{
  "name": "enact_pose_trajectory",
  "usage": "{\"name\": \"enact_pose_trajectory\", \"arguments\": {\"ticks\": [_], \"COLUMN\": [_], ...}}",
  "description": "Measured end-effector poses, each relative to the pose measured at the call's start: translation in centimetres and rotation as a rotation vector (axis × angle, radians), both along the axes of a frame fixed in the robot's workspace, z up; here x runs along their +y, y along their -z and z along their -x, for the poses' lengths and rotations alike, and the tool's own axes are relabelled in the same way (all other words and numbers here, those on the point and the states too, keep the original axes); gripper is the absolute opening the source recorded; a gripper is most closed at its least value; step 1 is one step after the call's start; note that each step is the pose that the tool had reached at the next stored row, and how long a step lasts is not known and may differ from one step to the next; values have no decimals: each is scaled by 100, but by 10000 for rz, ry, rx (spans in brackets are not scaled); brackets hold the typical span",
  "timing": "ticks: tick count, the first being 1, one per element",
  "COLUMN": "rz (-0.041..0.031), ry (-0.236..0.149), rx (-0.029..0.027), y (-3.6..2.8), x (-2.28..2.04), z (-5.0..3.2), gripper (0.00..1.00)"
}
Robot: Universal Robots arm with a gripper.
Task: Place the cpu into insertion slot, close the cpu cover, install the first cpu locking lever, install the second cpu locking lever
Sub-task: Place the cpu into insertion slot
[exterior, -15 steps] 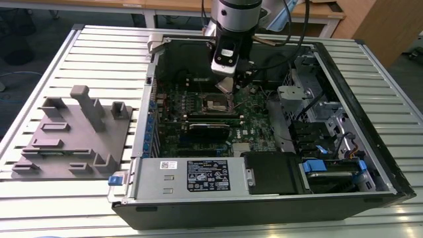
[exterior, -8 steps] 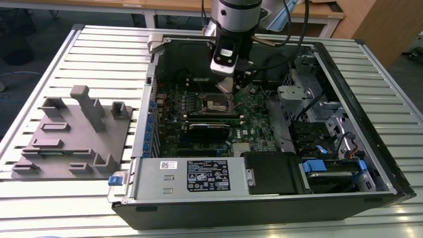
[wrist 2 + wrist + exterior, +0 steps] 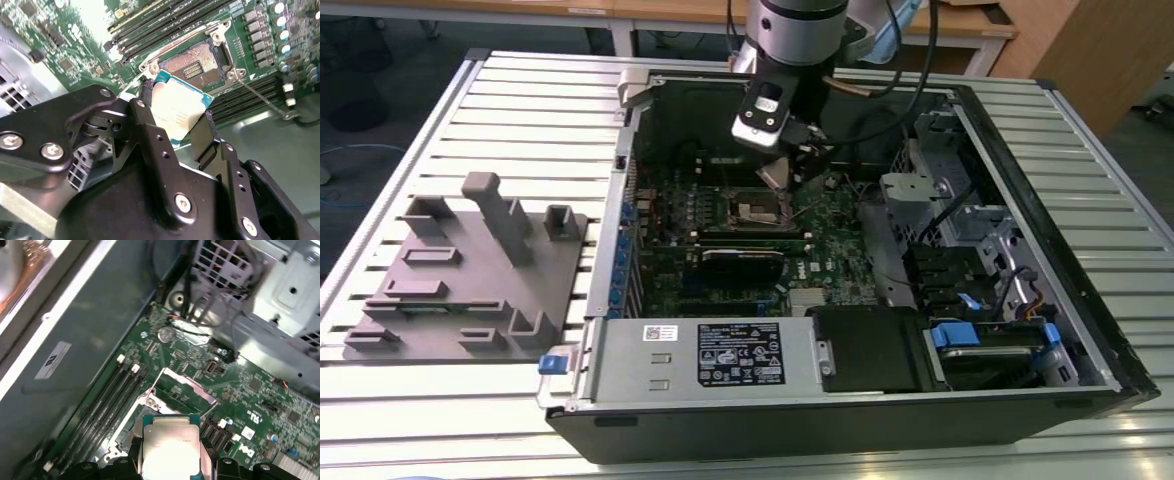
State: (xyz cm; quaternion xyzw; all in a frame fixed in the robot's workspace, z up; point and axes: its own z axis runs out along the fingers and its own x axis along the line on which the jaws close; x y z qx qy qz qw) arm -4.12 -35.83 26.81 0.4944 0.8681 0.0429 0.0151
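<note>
Clamped in claw [image 3: 177, 112] by opposite edges, poised just above open slot [image 3: 197, 62]: cpu [image 3: 170, 445]. Best to level it, square corners with frame, lower straight, avoid dragging across contacts.

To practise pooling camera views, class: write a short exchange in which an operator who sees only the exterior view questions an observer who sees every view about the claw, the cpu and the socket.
Operator: In the exterior view the claw hangs inside the case. Is it holding anything?
Observer: Yes. In the second wrist view it is shut on the cpu, gripping two opposite edges.
Operator: Is the chip seated?
Observer: No. The insertion slot is bare, its tan-gold contacts exposed beyond the chip.
Operator: And the cpu cover?
Observer: In the first wrist view the cpu cover looks swung up, open, past the chip.
</note>
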Motion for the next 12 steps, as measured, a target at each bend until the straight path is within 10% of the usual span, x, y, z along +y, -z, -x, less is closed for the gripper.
{"name": "enact_pose_trajectory", "arguments": {"ticks": [12], "rz": [-1], "ry": [2186], "rx": [0], "y": [28], "x": [0], "z": [0], "gripper": [54]}}
